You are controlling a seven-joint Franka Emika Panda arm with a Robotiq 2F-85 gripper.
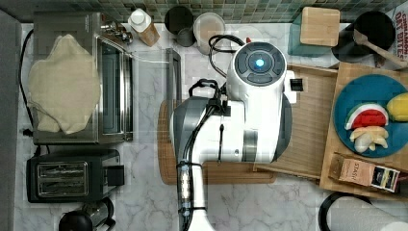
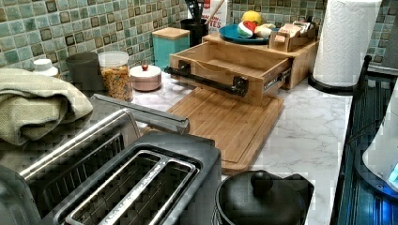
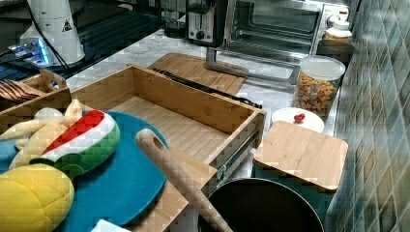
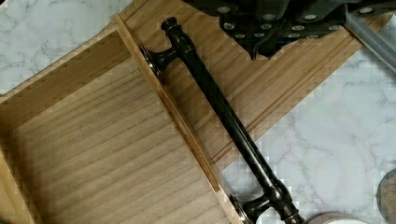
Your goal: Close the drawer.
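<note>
White marble tabletop (image 2: pixel 309 126) carries a cutting board (image 2: pixel 225 124), toaster (image 1: pixel 72 174), toaster oven (image 1: pixel 79 77), cereal jar (image 2: pixel 116 75), teal canister (image 2: pixel 170 44), and paper towel roll (image 2: pixel 345 40).

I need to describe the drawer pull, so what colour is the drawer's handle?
The handle on the drawer is dark, near-black metal with a bronze sheen, clearest in the wrist view.

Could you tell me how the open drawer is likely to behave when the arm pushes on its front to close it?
The drawer looks like rigid bamboo, so it should not flex. A metal slide rail shows along its side, so it will probably glide straight in rather than tip. It holds nothing, so it is likely light. The round dark handle could let fingers slip.
</note>
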